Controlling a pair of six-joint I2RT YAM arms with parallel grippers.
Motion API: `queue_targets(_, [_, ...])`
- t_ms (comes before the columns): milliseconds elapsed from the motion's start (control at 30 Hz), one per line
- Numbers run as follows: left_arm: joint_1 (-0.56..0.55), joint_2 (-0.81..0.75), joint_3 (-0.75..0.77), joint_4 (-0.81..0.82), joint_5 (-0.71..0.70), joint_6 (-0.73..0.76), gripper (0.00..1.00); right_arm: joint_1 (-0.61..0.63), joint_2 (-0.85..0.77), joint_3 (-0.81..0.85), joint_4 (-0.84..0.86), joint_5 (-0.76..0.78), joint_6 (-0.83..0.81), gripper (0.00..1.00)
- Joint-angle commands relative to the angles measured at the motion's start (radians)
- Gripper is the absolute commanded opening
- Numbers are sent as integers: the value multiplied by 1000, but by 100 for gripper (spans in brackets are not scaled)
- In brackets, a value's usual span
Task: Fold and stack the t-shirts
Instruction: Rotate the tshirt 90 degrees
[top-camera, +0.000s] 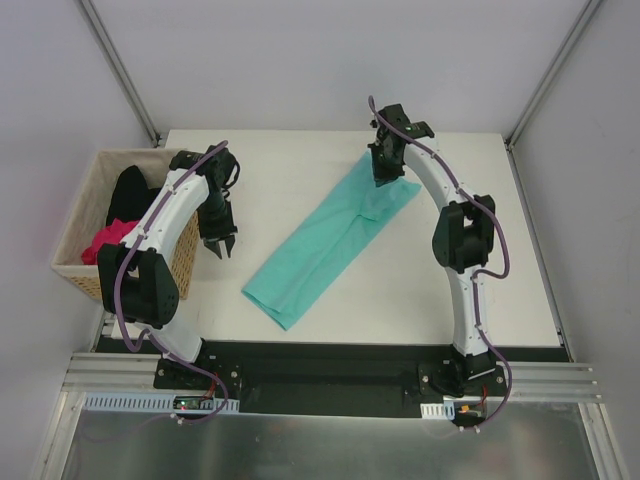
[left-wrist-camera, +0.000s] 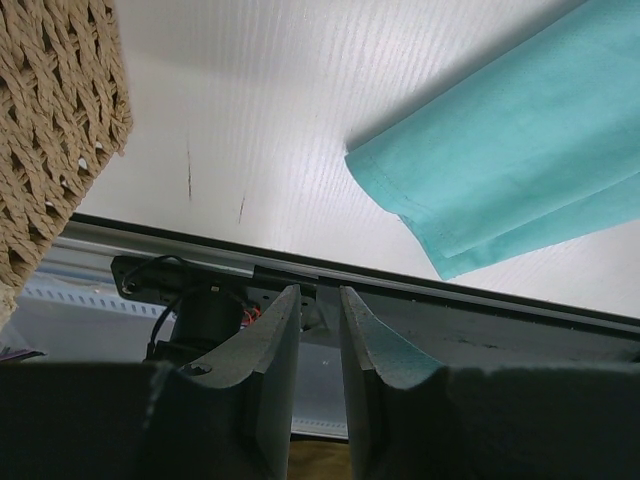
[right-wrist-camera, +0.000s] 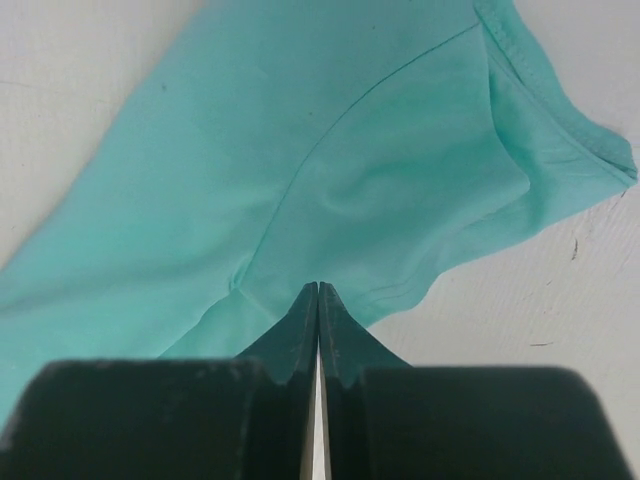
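The teal t-shirt (top-camera: 330, 245) lies folded into a long strip, running diagonally across the middle of the table. My right gripper (top-camera: 385, 180) is at its far end with the jaws shut, tips a little above the cloth (right-wrist-camera: 300, 130); in the right wrist view (right-wrist-camera: 318, 288) I see no cloth between them. My left gripper (top-camera: 219, 247) hangs beside the basket, left of the shirt's near end (left-wrist-camera: 520, 150). Its jaws (left-wrist-camera: 320, 295) stand a little apart and hold nothing. A magenta pink t-shirt (top-camera: 105, 242) and a black t-shirt (top-camera: 128, 195) lie in the basket.
The woven wicker basket (top-camera: 85, 230) stands at the table's left edge, close to my left arm; its wall shows in the left wrist view (left-wrist-camera: 50, 130). The table's near edge and a black rail (top-camera: 330, 355) run in front of the arm bases.
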Motion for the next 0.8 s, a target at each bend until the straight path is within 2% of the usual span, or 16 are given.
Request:
queue_targets(0, [8, -1, 21, -40, -1, -14, 22, -33, 20, 30, -1, 34, -7, 1])
queue_targets(333, [9, -10, 8, -65, -24, -15, 22, -108, 105, -8, 33, 20, 0, 1])
queue_targets(633, [9, -15, -8, -66, -19, -26, 22, -148, 112, -16, 47, 14, -3, 1])
queue_targets(767, [8, -18, -8, -63, -19, -26, 22, -151, 56, -31, 50, -26, 6, 1])
